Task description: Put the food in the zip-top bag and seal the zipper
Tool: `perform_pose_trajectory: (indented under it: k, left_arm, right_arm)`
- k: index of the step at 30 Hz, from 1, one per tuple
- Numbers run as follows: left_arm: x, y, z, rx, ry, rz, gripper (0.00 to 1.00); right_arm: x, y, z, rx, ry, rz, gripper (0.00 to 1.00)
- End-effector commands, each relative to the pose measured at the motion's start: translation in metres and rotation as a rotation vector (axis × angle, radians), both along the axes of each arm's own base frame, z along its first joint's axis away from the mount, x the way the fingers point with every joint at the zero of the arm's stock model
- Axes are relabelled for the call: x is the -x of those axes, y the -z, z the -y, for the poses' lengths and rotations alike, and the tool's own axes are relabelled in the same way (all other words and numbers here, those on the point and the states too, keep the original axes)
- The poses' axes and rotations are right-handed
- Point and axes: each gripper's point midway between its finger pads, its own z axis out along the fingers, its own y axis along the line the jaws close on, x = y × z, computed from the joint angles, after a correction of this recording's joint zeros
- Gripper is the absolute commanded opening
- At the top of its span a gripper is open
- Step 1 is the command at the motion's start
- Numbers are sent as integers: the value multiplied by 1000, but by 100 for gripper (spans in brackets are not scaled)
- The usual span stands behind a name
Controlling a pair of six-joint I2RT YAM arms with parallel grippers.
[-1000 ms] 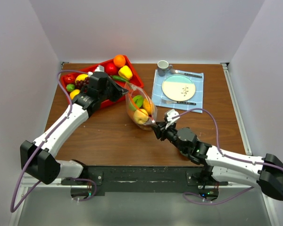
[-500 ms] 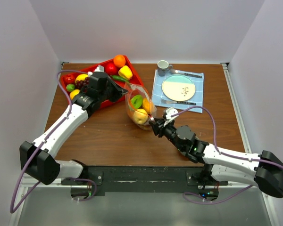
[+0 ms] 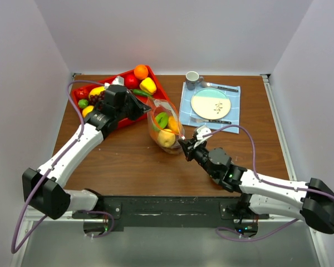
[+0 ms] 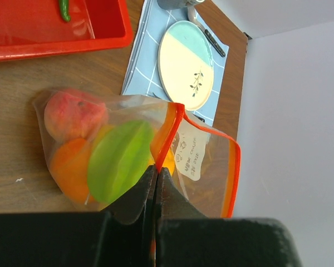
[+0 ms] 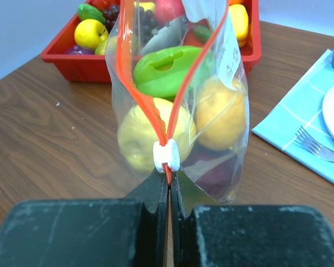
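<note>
Now, your left gripper is pinched tight on far end of zipper, orange strip caught between fingers. Your right gripper is clamped on near end of zipper, fingers together just behind white slider. You have zip-top bag stretched upright between both grippers, mid-table, just beside red tray. Zipper gapes apart beyond slider. In bag: green piece, peach, orange, yellow fruit. Grapes and lemon sit in tray.

Zip-top bag between tray behind-left and plate on placemat behind-right.
</note>
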Motion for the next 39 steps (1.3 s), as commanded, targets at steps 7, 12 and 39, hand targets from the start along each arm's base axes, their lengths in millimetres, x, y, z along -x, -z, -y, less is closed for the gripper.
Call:
perform_pose_trajectory:
  k: [7,12,39]
  left_arm:
    - [10,-60,-12,-293,240,385,41]
    - [30,-120,6,-474,512,753,52]
    - [171,-131,100,-182,1435,1214,39]
  right_arm:
    - [7,-35,4,-70,-14,21,0]
    - [14,-35,4,-19,-52,-12,0]
    - [72,-122,8,45,-340,-11,0]
